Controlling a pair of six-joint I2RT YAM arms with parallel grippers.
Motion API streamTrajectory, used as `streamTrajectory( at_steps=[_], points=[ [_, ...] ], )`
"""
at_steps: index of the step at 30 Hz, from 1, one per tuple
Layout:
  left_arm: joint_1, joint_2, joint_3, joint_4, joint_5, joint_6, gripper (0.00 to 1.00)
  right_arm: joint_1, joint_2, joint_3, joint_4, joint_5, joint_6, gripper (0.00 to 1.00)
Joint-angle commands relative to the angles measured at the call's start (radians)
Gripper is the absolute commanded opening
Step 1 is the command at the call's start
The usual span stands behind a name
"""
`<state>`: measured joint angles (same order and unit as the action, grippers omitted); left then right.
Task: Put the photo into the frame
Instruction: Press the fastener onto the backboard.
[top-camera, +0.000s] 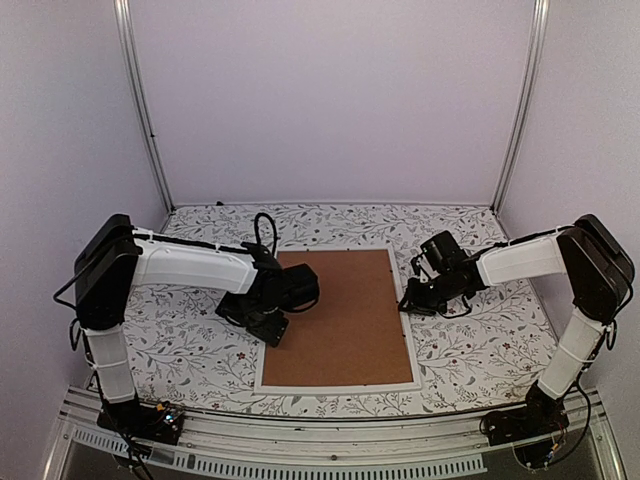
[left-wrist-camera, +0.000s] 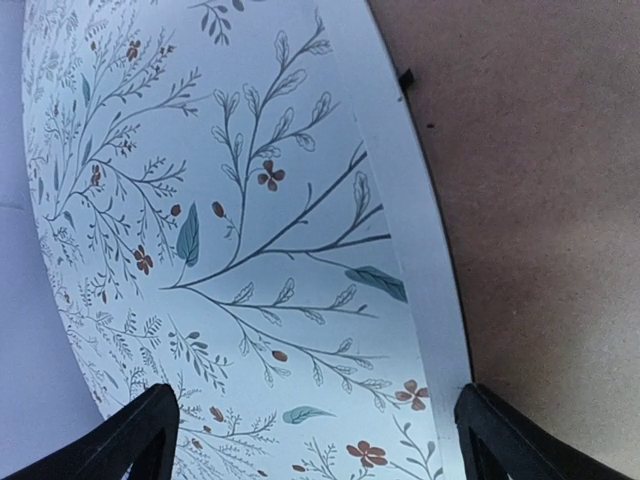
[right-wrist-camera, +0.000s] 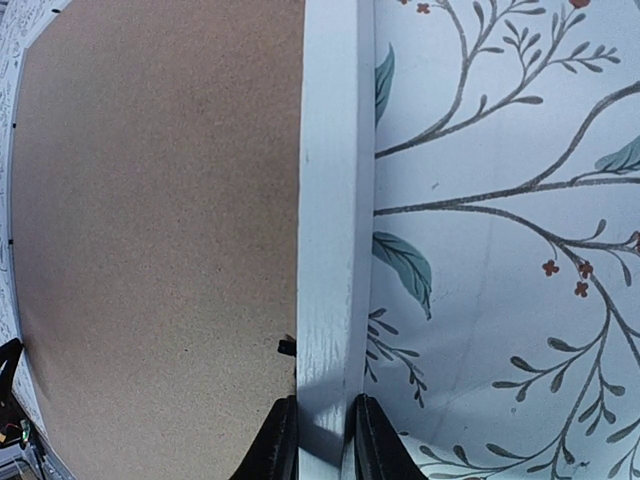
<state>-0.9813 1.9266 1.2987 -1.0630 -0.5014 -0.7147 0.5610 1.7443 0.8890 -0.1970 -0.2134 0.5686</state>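
Brown backing board (top-camera: 350, 320) inside frame (top-camera: 340, 387)

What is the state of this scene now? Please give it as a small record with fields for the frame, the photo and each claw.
frame: lies flat on the floral cloth, white rim around a brown backing board
photo: not visible in any view
left claw: open over the frame's left rim, holding nothing
right claw: closed on the frame's right rim, one finger on each side
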Motion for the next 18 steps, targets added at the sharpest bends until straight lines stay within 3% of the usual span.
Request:
streamTrajectory(
  at_steps=[1,18],
  points=[
    [-0.031,0.075,-0.002,0.039,0.024,0.005,1.00,0.040,0.043,-0.028,-0.123,-0.025,0.001,0.21],
    [-0.138,0.203,0.089,0.021,0.024,0.068,1.00,0.061,0.070,-0.009,-0.127,-0.035,-0.001,0.22]
  ],
)
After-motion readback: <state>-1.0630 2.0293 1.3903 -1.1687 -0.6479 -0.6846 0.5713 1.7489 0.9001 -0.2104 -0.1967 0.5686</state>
